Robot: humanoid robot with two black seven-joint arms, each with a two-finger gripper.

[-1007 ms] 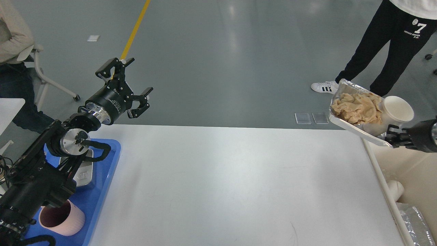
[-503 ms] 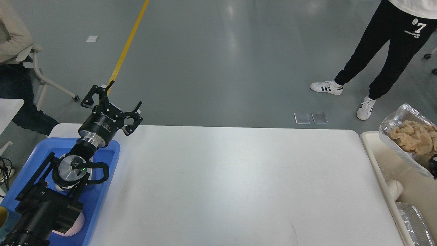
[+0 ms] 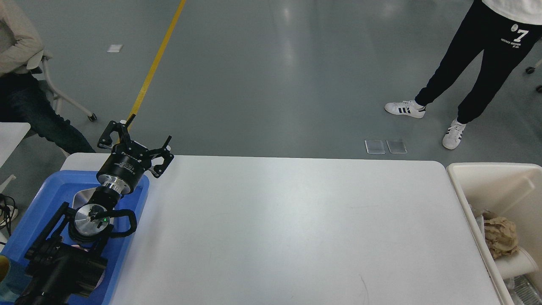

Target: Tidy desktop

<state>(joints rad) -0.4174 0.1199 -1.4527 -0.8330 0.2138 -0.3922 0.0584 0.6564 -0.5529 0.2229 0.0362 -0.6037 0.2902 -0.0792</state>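
Head view. The desktop fills the centre of the frame and is seen bare of loose items. The left gripper hangs over the far left corner, above the blue tray, its fingers spread and holding nothing. The right gripper is not in view.

Risk, as judged: the tray and whatever sits in it (largely hidden under the arm) could be knocked if the left arm is lowered carelessly.

Against the earlier frames: the foil container of crumpled brown paper and the paper cup, carried aloft a second ago, now lie in the beige bin; the left gripper has been drawn back and lowered.
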